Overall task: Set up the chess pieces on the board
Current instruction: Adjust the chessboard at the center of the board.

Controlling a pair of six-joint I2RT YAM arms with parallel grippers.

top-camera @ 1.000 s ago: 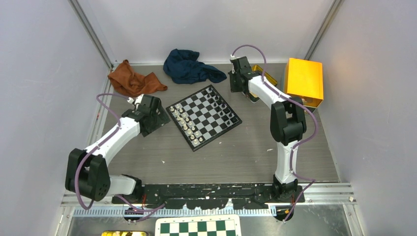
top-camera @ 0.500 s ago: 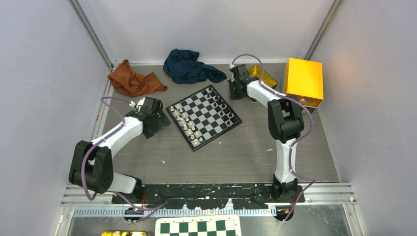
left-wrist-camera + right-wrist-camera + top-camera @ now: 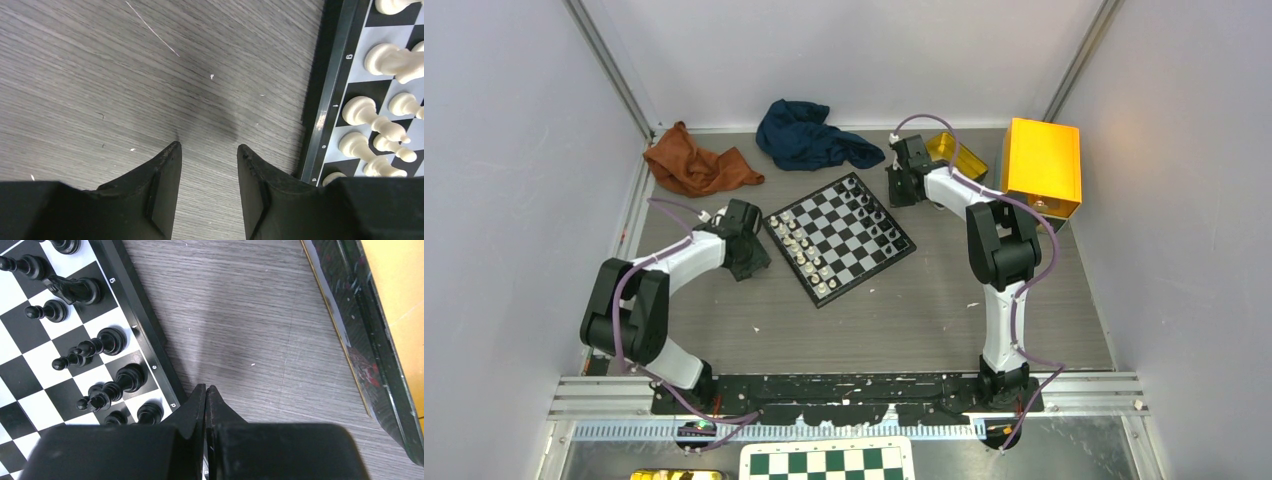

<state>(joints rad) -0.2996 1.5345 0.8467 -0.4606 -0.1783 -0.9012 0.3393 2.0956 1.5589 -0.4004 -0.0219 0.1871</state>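
Note:
The board [image 3: 839,238] lies turned diagonally in the middle of the table. White chess pieces [image 3: 806,252] line its left side and black chess pieces [image 3: 874,214] line its right side. My left gripper [image 3: 749,256] hangs just off the board's left edge. In the left wrist view this gripper [image 3: 207,146] is open over bare table, with the board's rim [image 3: 320,100] and white pieces [image 3: 395,57] to its right. My right gripper [image 3: 902,186] sits by the board's far right corner. In the right wrist view it [image 3: 206,387] is shut and empty beside the rim [image 3: 145,335] and black pieces [image 3: 107,342].
A rust-brown cloth [image 3: 696,165] and a dark blue cloth [image 3: 814,135] lie at the back. A yellow box [image 3: 1044,165] and a gold tin [image 3: 954,152] stand at the back right. A green-and-white checkered sheet [image 3: 827,462] lies in front of the arm bases.
The left arm has drawn in closer to the board's left edge and its jaws have narrowed. The right gripper has shifted slightly toward the board's corner and closed fully.

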